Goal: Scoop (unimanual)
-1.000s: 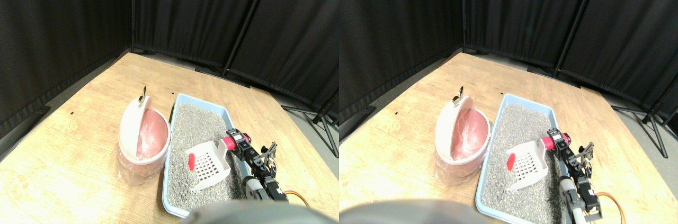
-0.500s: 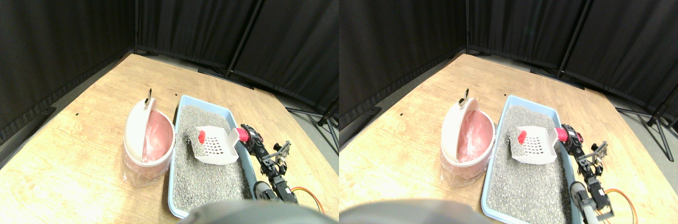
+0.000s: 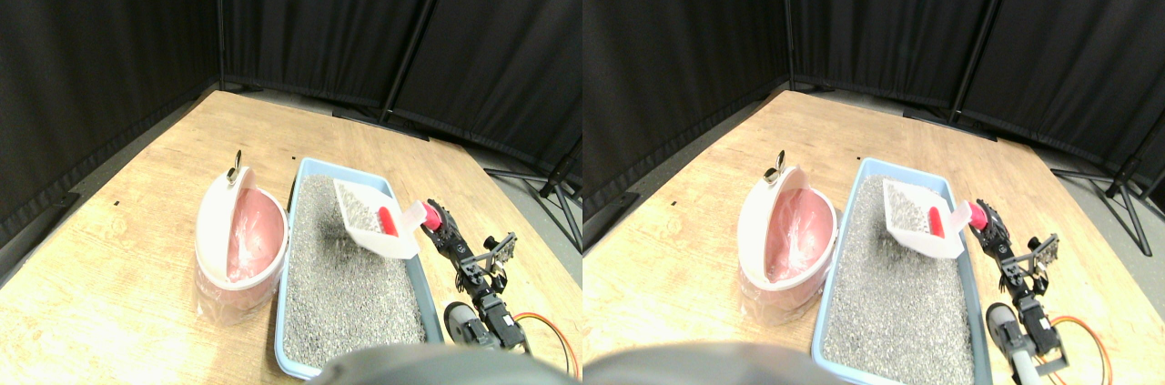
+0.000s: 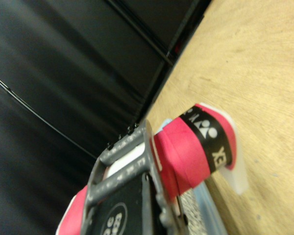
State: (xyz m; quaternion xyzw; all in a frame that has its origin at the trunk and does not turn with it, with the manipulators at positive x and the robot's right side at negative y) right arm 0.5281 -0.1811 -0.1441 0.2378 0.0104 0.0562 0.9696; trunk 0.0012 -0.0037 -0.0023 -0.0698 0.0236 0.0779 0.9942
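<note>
right gripper (image 3: 435, 221) clamped on the white scoop's (image 3: 373, 218) pink handle (image 4: 193, 154); red piece (image 3: 386, 219) already scooped above the far litter tray (image 3: 289, 330); emptying into the pink bin (image 3: 238, 239), left, remains.

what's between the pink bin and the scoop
In the stereo view, the left wall of the blue tray and a strip of grey litter lie between the pink bin and the scoop.
</note>
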